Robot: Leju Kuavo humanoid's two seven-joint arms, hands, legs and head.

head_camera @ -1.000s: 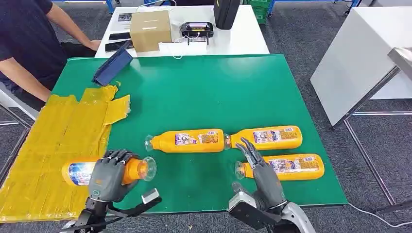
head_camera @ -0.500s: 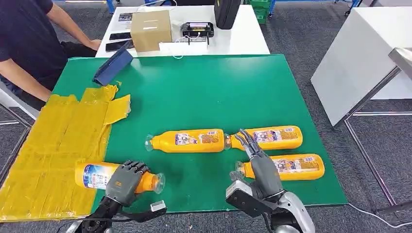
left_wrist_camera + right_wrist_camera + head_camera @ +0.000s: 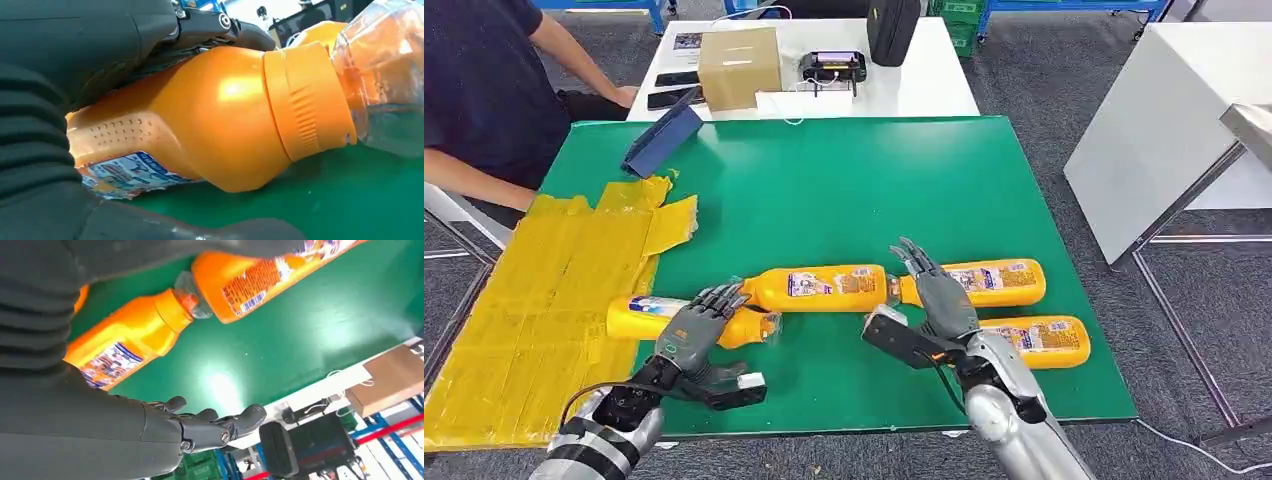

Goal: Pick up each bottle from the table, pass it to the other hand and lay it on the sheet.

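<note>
My left hand [image 3: 692, 333] grips an orange bottle [image 3: 639, 318] around its neck end, low over the green table [image 3: 844, 180] beside the yellow sheet [image 3: 544, 300]. In the left wrist view the held bottle [image 3: 215, 120] has its clear cap [image 3: 385, 75] pointing away, with my fingers [image 3: 100, 40] wrapped over it. Three more orange bottles lie on the table: a middle bottle [image 3: 819, 288], a far right bottle [image 3: 979, 282] and a near right bottle [image 3: 1039, 340]. My right hand [image 3: 936, 290] hovers open between them, fingers [image 3: 210, 427] spread, holding nothing.
A person [image 3: 484, 90] sits at the far left beside the sheet. A blue flat case [image 3: 659, 140] leans at the table's back left corner. Behind stands a white table with a cardboard box [image 3: 739, 65] and black devices. Another white table [image 3: 1164, 120] stands at the right.
My left hand has carried its bottle forward and right toward the middle bottle. My right hand has come down and moved forward over the bottle necks.
</note>
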